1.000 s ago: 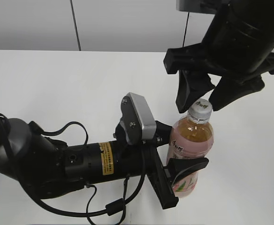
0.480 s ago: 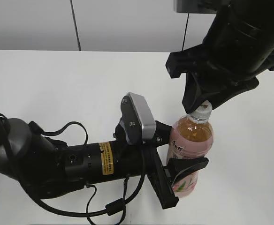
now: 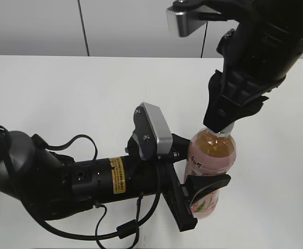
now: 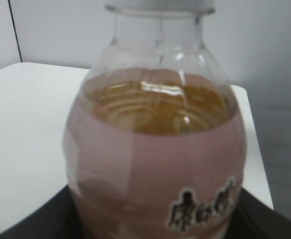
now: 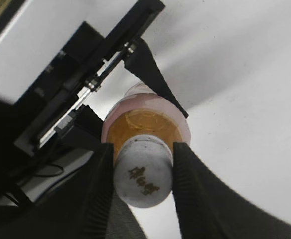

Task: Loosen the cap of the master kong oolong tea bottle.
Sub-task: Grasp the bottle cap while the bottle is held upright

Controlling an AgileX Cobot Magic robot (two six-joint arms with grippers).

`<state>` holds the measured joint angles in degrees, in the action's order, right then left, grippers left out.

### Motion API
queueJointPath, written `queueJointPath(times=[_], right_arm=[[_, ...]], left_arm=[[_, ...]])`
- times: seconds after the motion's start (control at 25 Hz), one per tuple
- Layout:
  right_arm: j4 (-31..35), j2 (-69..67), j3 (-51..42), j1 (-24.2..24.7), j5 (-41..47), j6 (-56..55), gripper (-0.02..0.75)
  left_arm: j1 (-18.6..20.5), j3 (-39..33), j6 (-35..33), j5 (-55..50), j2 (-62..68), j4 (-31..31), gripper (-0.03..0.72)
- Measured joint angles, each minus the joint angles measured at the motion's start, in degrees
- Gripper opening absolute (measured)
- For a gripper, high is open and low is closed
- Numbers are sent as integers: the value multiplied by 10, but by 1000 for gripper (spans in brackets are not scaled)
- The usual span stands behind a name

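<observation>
Since a second ago the right gripper [image 3: 225,123] has swung round and closed from a spread stance around the bottle top to a clamp on the cap [image 5: 143,178], its two dark fingers [image 5: 195,194] now pressed against the cap's opposite sides in the right wrist view; the bottle and the left arm have not shifted. From the exterior view the cap itself is hidden behind those fingers, and only the clear neck shows beneath them. In the right wrist view the cap is a white round disc with a dark printed mark on top, seated on the neck, with amber tea visible through the shoulder below it. The master kong oolong tea bottle [image 3: 210,166] stands upright on the white bench [image 3: 63,98], towards the near right part of it (well clear of the far edge). The left gripper [image 3: 195,181] is closed round the bottle's body at label height, one black finger [image 3: 206,187] crossing the front of the pink label and the other behind it on the far side. The left wrist view is filled by the bottle's shoulder [image 4: 155,114], the tea level just above the label's upper edge, black characters at the lower right and a dark finger edge along the bottom. A silver camera housing [image 3: 152,129] sits on top of the left wrist, just left of the bottle.
</observation>
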<state>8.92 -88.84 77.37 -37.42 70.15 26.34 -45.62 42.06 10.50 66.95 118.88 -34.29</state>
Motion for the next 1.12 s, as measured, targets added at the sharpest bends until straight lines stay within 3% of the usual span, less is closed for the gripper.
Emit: queueJointPath(times=[0.24,0.52,1.12], right_arm=[[2,0,0,0,0,256,277],[-10,0,0,0,1,419,277],[-18,1,0,-1,-1,451,276]], left_arm=[[0,0,0,0,0,0,396],[0,0,0,0,0,2,396],[0,0,4,-1,0,6,394]])
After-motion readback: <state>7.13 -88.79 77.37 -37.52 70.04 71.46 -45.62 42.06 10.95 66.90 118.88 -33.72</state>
